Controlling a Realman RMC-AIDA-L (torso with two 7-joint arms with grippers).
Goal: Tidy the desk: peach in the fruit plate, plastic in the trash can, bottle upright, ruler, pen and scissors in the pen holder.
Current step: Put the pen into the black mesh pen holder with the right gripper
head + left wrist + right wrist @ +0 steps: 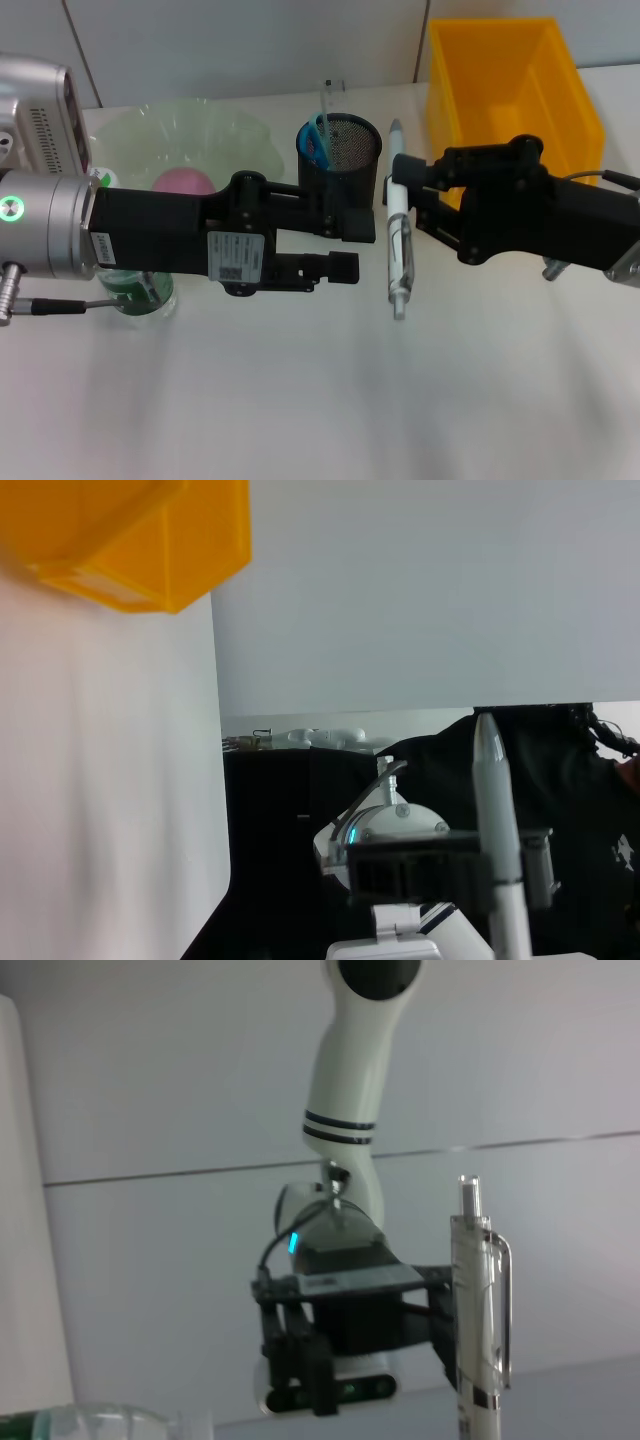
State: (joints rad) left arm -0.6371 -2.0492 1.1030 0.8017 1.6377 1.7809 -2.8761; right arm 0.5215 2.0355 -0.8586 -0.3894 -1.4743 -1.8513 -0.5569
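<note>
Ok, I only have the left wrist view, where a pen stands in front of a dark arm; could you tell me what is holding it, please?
Observer: The right gripper is clamped on the pen near its tip end, just beside the pen holder.
Operator: Thank you. What is in the pen holder at this point?
Observer: Blue-handled scissors and a clear ruler stand in it.
Operator: And where is the left gripper, please?
Observer: The left gripper is open and holds nothing, on the near side of the pen holder.
</note>
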